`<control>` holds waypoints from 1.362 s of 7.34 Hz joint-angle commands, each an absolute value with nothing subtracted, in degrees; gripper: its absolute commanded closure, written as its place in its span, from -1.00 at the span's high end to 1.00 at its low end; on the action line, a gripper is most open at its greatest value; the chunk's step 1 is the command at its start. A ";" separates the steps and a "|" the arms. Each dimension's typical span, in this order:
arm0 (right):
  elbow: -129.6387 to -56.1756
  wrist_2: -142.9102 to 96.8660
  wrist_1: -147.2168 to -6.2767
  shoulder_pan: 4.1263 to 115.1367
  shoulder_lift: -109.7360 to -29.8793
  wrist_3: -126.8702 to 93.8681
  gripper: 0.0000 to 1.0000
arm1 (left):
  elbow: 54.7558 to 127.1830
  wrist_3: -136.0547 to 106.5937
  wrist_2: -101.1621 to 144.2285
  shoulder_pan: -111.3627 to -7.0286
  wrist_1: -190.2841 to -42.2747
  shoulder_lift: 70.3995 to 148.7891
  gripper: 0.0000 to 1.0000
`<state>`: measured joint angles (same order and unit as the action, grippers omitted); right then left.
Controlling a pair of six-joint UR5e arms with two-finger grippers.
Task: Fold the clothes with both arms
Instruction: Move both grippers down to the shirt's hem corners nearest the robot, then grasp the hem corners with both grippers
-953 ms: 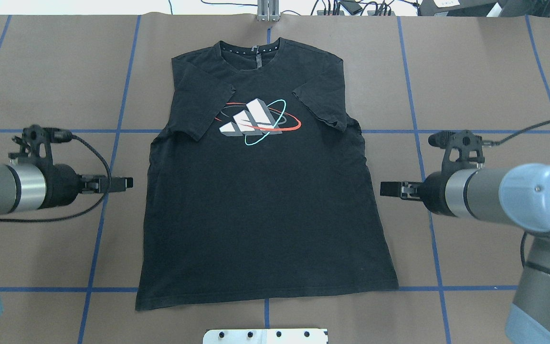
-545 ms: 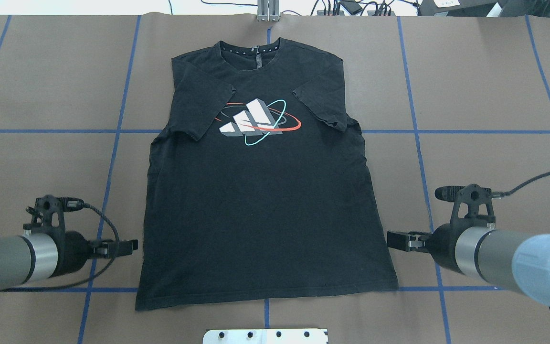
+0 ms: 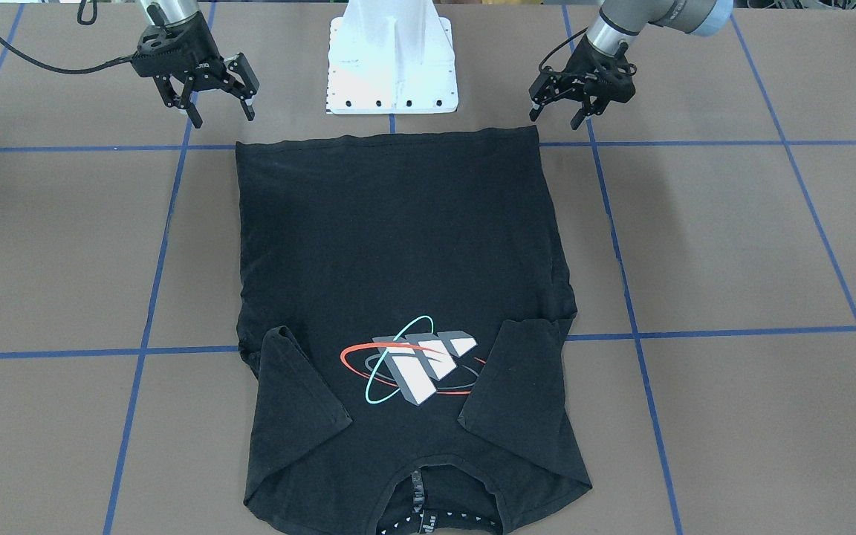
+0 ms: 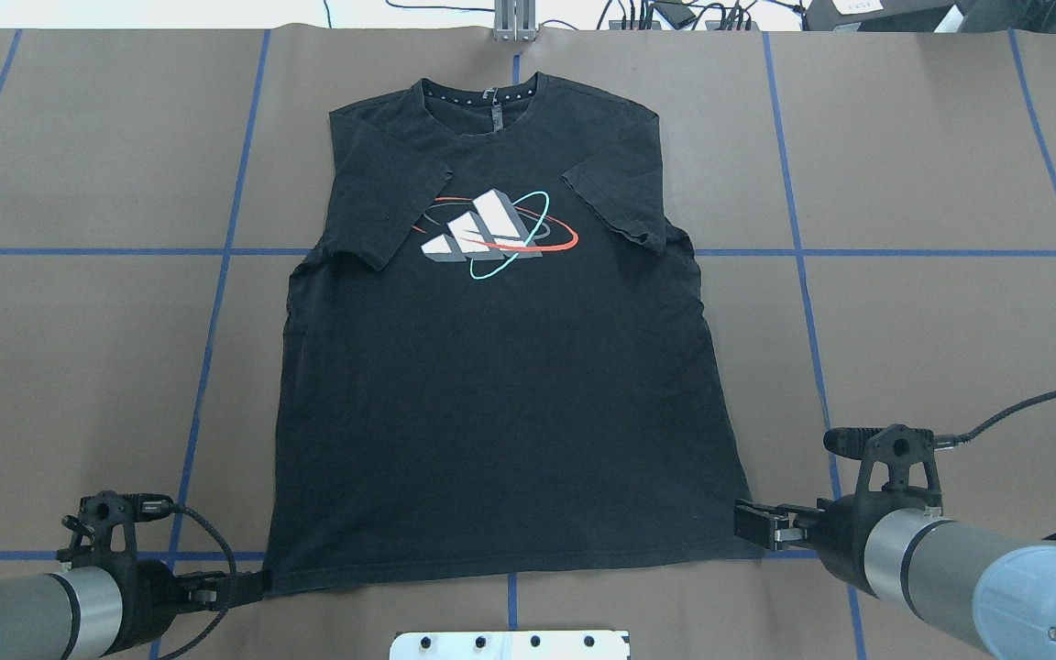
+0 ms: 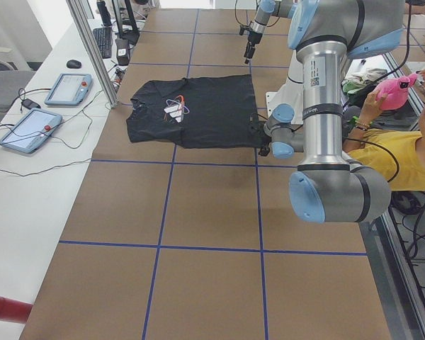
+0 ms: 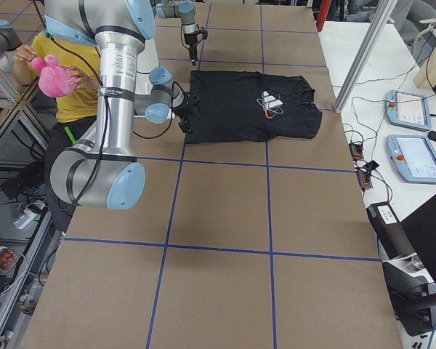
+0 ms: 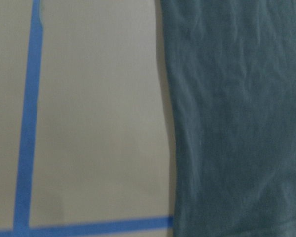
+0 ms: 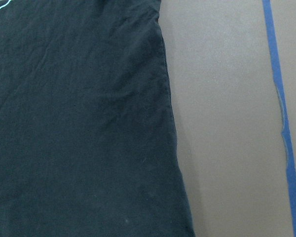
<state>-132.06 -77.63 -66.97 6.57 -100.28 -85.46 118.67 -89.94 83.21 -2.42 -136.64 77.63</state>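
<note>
T-shirt collar is cropped in front view.

Matt black cloth T-shirt, faintly creased; matt brown paper-like table cover; smooth blue tape lines

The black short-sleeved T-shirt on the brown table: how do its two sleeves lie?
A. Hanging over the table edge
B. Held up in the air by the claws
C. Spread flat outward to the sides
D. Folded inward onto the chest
D: the black short-sleeved cotton T-shirt lies front up, and both its sleeves are folded inward onto the chest, flanking the grey-white print.
</note>
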 commanded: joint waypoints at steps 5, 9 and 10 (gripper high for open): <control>-132.10 -76.55 -66.97 5.54 -100.28 -85.52 1.00 | 117.51 -91.67 82.18 -0.44 -132.01 82.09 0.26; -132.10 -76.55 -66.97 5.45 -100.28 -85.52 1.00 | 117.33 -91.67 82.27 -0.53 -132.01 82.18 -0.05; -132.10 -76.55 -66.97 5.45 -100.28 -85.52 1.00 | 117.33 -91.58 82.27 -0.79 -132.01 82.18 -0.20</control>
